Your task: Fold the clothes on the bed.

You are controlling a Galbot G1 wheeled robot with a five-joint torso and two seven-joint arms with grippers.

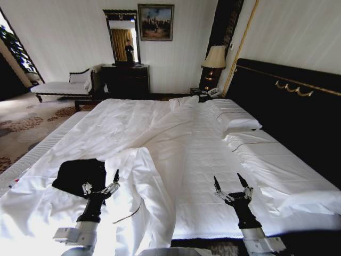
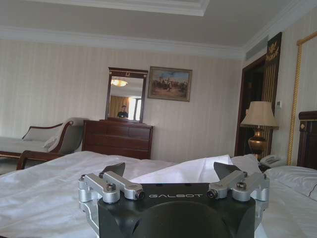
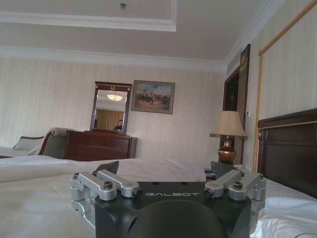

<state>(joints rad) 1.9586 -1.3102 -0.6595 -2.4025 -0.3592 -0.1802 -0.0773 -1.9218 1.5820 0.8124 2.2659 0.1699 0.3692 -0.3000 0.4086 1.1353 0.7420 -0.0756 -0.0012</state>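
Observation:
The clothes, a black garment, lie bunched on the near left part of the bed, partly tucked under a fold of white duvet. My left gripper hovers open just over the garment's near right edge with nothing between its fingers. My right gripper stands open over bare white sheet at the near right, far from the clothes. In the left wrist view the left gripper has its fingers spread. The right gripper in the right wrist view is spread as well.
A rumpled white duvet is heaped between the two arms. Pillows lie along the dark headboard on the right. A dresser, a chaise and a lamp stand beyond the bed.

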